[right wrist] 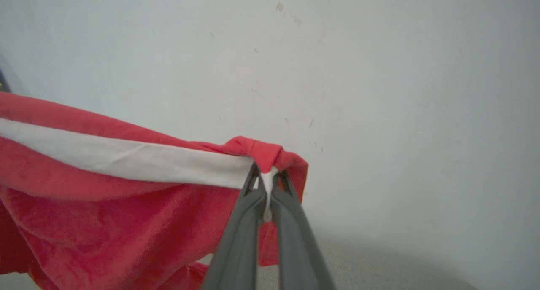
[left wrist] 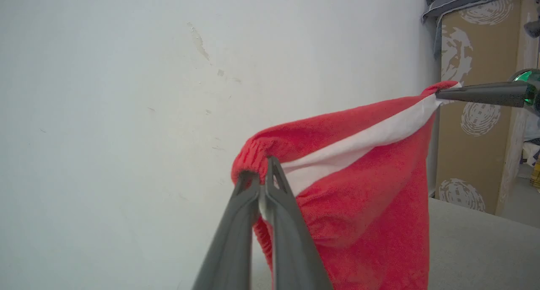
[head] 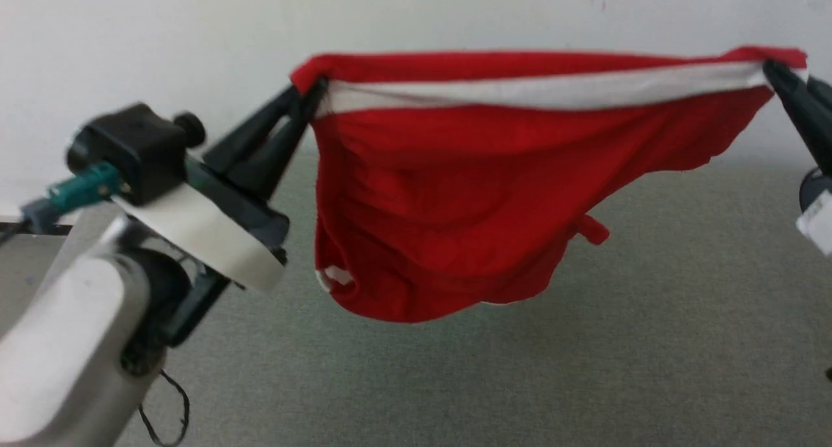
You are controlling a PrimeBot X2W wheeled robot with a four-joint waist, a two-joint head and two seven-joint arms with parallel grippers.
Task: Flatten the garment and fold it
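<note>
Red garment (head: 455,193) aloft, pinched by left fingers (head: 294,127), right fingers (head: 794,104)

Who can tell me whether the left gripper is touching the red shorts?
Touching. The left wrist view shows the left gripper pinched shut on the gathered edge of the shorts, with cloth caught between its fingers.

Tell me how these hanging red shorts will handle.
Probably floppy: the red shorts sag in a deep belly between the left gripper and right gripper. Likely light, since two fingertip pinches carry them. The taut white stripe suggests that edge stretches little.
</note>
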